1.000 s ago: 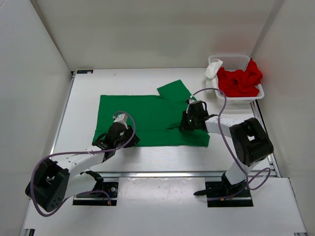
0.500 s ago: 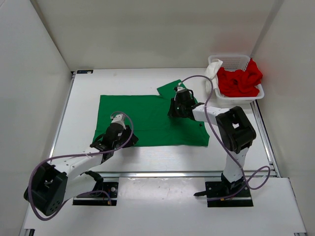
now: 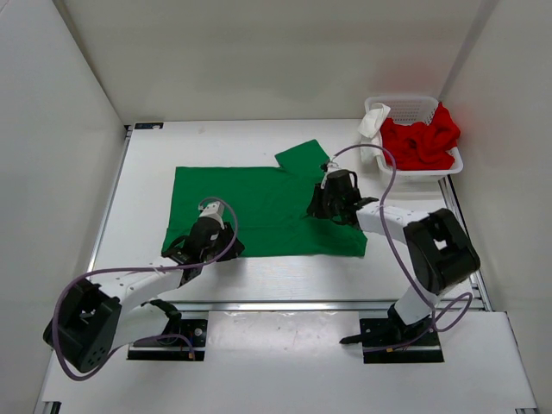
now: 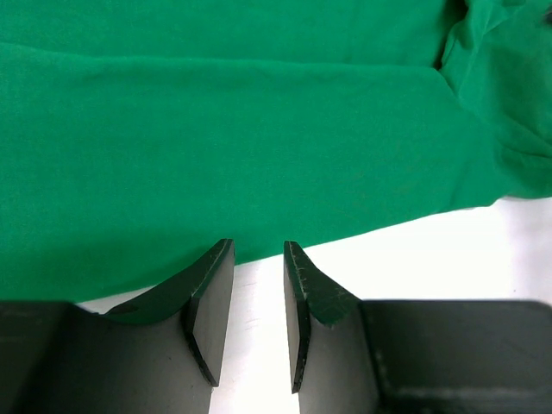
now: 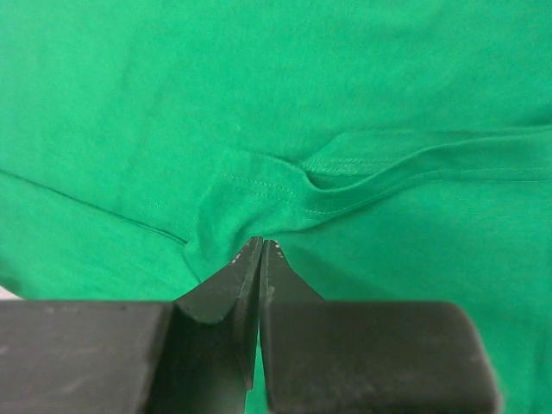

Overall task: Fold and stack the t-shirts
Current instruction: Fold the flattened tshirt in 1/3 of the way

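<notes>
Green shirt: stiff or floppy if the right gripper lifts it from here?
Probably floppy: the green t-shirt lies flat in thin layers and puckers into a soft ridge at the right gripper, so it would likely drape rather than lift as a sheet. It looks light, so one pinch should raise it. If pushed, it may bunch up rather than slide whole.

Three t-shirts (image 3: 259,203) (image 3: 418,142) (image 3: 373,122), one basket (image 3: 416,104), two grippers (image 4: 257,250) (image 5: 261,244)

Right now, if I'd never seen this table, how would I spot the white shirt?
Look to the table's far right corner, where a white mesh basket sits. A crumpled red shirt fills it, and the white shirt hangs over its left rim. It is the only pale cloth; the green shirt lies flat mid-table.
</notes>
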Available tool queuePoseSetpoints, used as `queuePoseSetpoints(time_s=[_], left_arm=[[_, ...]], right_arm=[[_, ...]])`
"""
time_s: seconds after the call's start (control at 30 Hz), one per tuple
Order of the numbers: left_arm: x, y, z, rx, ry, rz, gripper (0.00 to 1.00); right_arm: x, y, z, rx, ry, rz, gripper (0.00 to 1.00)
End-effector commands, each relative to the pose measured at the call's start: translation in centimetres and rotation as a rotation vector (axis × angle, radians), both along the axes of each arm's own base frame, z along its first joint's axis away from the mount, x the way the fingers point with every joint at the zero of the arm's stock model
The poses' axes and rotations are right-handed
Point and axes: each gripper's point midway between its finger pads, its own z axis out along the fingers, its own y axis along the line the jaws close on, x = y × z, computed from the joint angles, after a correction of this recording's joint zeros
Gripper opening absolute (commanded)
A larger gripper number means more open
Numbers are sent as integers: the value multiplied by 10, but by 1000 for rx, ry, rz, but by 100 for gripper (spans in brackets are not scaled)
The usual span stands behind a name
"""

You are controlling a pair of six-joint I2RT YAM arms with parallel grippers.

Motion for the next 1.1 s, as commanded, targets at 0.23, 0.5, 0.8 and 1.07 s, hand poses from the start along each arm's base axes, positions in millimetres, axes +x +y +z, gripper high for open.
queuePoseSetpoints(time_s=[0.23, 0.5, 0.8, 1.07], left_arm=[[11, 4, 18, -19, -52, 19, 41], [12, -5, 14, 60, -41, -42, 41], [12, 10, -18, 38, 69, -50, 42], [-28, 29, -41, 43, 175, -48, 42]], right_arm=[[26, 58, -25, -86, 32, 99, 0], [-11, 4, -6, -137, -9, 14, 33], [-85, -74, -42, -61, 87, -165, 1], [-134, -132, -81, -32, 226, -347, 0]])
